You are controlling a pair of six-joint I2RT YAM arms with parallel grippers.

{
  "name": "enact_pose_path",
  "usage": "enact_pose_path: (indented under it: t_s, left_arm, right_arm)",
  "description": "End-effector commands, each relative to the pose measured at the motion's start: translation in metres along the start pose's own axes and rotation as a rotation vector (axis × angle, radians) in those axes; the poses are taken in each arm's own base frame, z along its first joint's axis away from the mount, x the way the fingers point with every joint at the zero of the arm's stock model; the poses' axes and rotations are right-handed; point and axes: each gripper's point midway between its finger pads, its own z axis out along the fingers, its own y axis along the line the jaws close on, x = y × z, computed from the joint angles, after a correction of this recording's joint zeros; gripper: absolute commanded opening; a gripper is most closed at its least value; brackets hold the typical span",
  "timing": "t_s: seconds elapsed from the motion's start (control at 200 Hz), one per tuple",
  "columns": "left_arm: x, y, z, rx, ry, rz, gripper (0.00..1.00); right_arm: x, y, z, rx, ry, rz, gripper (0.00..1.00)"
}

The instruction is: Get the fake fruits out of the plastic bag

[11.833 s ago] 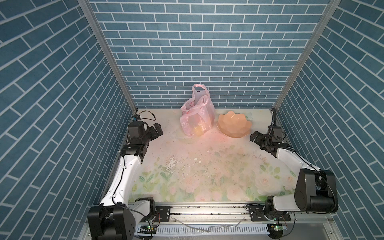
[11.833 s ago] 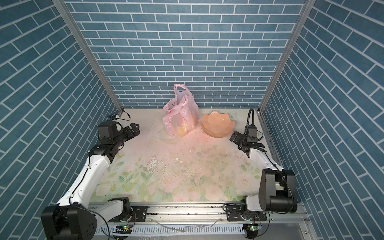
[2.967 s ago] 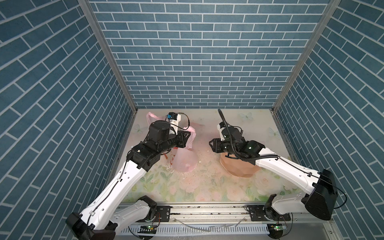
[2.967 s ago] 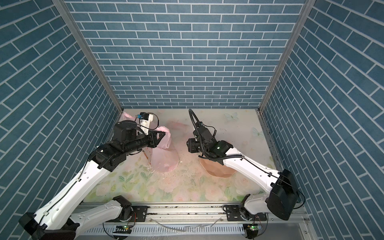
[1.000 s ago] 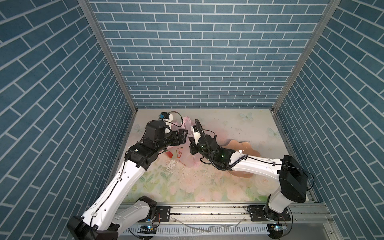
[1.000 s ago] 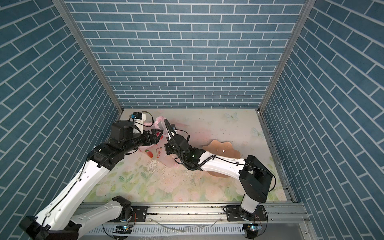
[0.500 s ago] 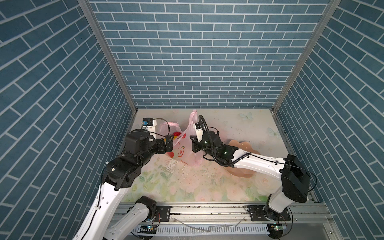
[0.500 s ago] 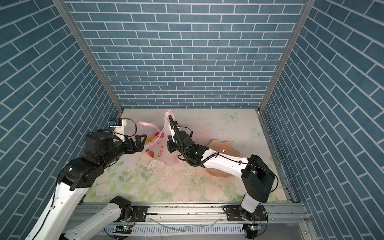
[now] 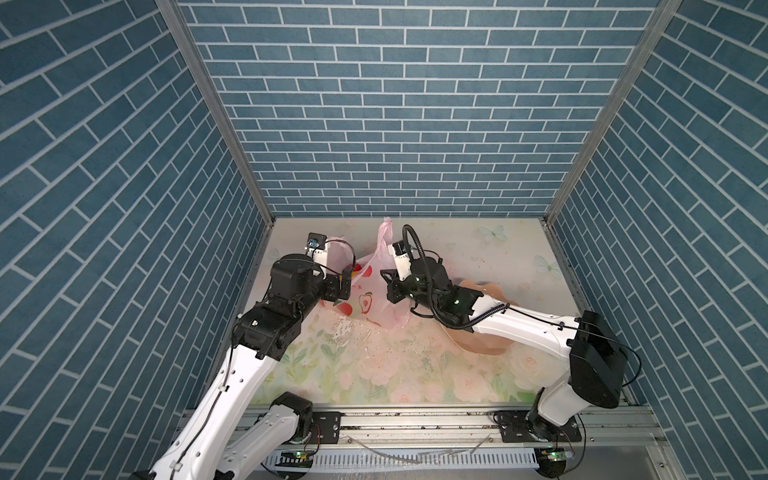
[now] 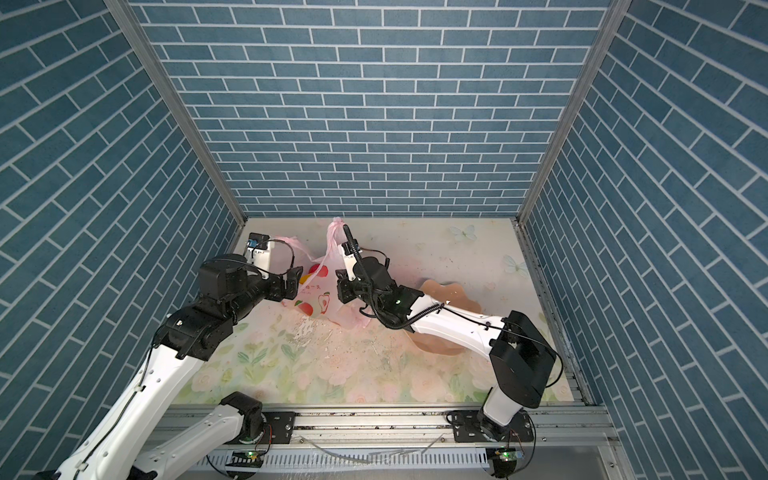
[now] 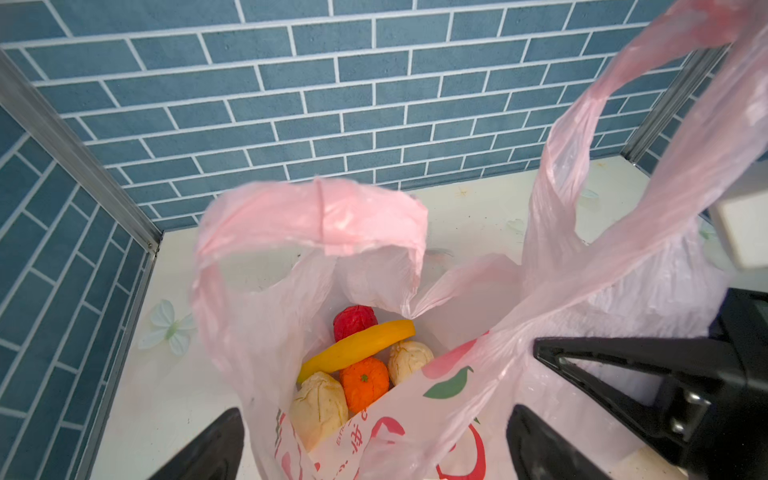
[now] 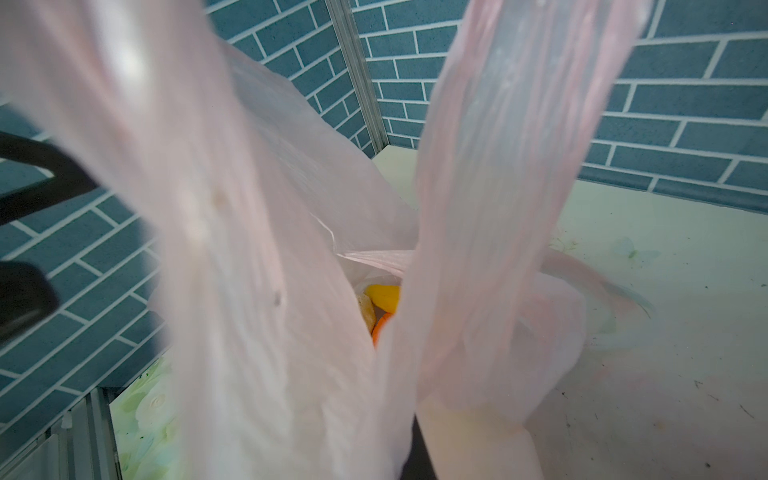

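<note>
The pale pink plastic bag (image 9: pixel 374 301) (image 10: pixel 324 301) stands mouth-up on the mat between both arms. Inside it, the left wrist view shows the fake fruits: a small red one (image 11: pixel 354 321), a banana (image 11: pixel 357 347), an orange (image 11: pixel 364 383) and two cream lumps (image 11: pixel 318 403) (image 11: pixel 409 359). My left gripper (image 11: pixel 374 453) (image 9: pixel 345 284) is wide open, its fingers straddling the bag's near printed wall. My right gripper (image 9: pixel 390 286) (image 10: pixel 344 291) is shut on the bag's right side, with one handle (image 9: pixel 384 226) standing up. The bag film (image 12: pixel 249 291) fills the right wrist view.
A peach scalloped bowl (image 9: pixel 490 345) (image 10: pixel 453 291) sits on the floral mat, partly under my right forearm. Blue brick walls close in the left, back and right. A metal rail (image 9: pixel 415 419) runs along the front edge.
My left jaws are still wide open and the left arm has drawn back to the left of the bag. The right gripper has shut on the bag.
</note>
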Motion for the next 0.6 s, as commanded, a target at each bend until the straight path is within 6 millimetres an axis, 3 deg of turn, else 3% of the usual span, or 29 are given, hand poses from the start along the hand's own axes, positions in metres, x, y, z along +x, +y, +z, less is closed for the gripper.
enact_pose_path:
  t_s: [0.0,0.195,0.595]
  left_arm:
    - [-0.01,0.002,0.011,-0.007,-0.049,0.038,0.99]
    - [-0.015,0.013,0.026,-0.037,-0.075,-0.006,0.99]
    - [-0.036,0.006,0.066,-0.019,-0.13,-0.028,0.99]
  right_arm:
    - [-0.014,0.003,-0.011,-0.028,-0.024,0.025,0.01]
    - [-0.015,0.006,-0.013,-0.042,-0.011,0.022,0.01]
    - [-0.016,0.007,-0.018,-0.044,0.0,0.017,0.0]
